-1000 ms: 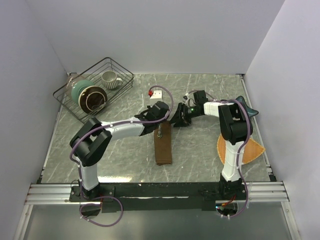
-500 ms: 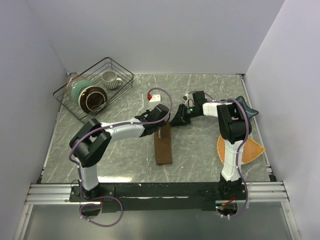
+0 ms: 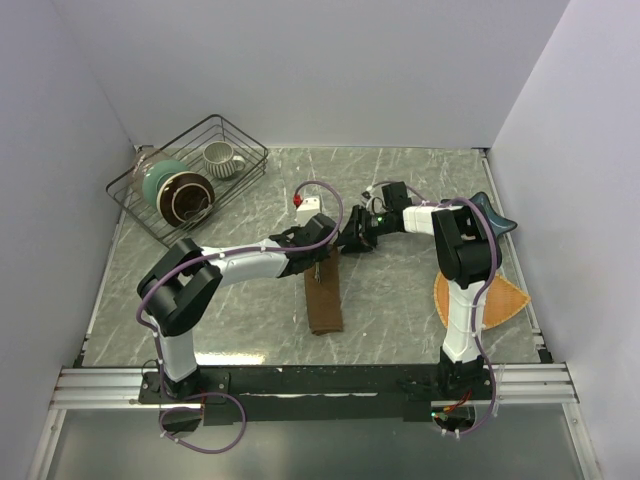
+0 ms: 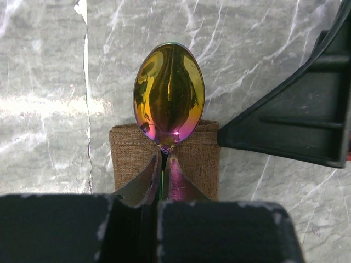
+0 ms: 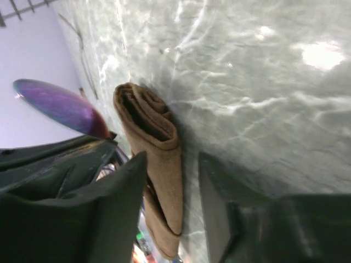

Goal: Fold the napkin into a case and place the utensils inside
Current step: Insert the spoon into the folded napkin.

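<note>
left jaws tight on spoon (image 4: pixel 169 93)

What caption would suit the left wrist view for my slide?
Left gripper holding an iridescent gold spoon, bowl at the end of the folded brown napkin.

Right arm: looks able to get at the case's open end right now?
Probably yes. The right gripper is open astride the case near its open end; the spoon, pinched by the left gripper, sits off to one side, not in the gap.
</note>
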Available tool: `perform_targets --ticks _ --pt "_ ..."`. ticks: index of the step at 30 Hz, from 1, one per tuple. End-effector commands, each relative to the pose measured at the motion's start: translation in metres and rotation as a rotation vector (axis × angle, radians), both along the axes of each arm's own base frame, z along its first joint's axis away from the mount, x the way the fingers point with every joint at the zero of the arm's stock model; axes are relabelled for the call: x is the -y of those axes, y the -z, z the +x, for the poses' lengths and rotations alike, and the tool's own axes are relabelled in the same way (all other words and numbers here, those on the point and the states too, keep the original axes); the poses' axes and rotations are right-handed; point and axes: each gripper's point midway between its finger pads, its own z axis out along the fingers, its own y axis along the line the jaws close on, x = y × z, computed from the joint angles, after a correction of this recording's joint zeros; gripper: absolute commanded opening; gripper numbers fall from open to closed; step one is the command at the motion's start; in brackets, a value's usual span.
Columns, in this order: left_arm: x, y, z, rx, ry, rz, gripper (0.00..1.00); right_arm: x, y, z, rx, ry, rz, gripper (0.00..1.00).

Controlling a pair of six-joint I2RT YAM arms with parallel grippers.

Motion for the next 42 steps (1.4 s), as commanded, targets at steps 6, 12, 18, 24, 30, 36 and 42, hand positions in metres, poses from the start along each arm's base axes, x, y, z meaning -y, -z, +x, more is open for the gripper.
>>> perform_targets --ticks 6,12,18,24,30,36,42 --pt "0.003 -0.012 -0.004 0.011 0.010 -0.031 0.01 -0.016 -0.005 -0.002 0.048 -0.055 0.018 0.65" --pt "0.001 -0.009 -0.005 0.003 0.006 -0.022 0.01 -0.024 0.002 -0.004 0.033 -0.072 0.023 0.55" --pt "0.000 -0.005 -0.008 -0.012 0.005 -0.018 0.01 -0.024 0.003 -0.003 0.030 -0.064 0.026 0.27" --pt "0.000 -0.010 -0.014 -0.029 0.007 -0.049 0.01 -0.024 0.004 0.001 0.030 -0.037 0.017 0.00" --pt "-0.004 -0.002 -0.024 -0.071 0.005 -0.061 0.01 -0.022 0.005 0.005 0.040 -0.012 0.001 0.00" --pt "-0.002 0.004 -0.037 -0.108 0.022 -0.084 0.01 -0.018 0.006 0.007 0.045 0.009 -0.018 0.00" --pt "-0.001 0.009 -0.050 -0.135 0.036 -0.091 0.01 -0.018 0.003 0.008 0.060 0.006 -0.014 0.00"
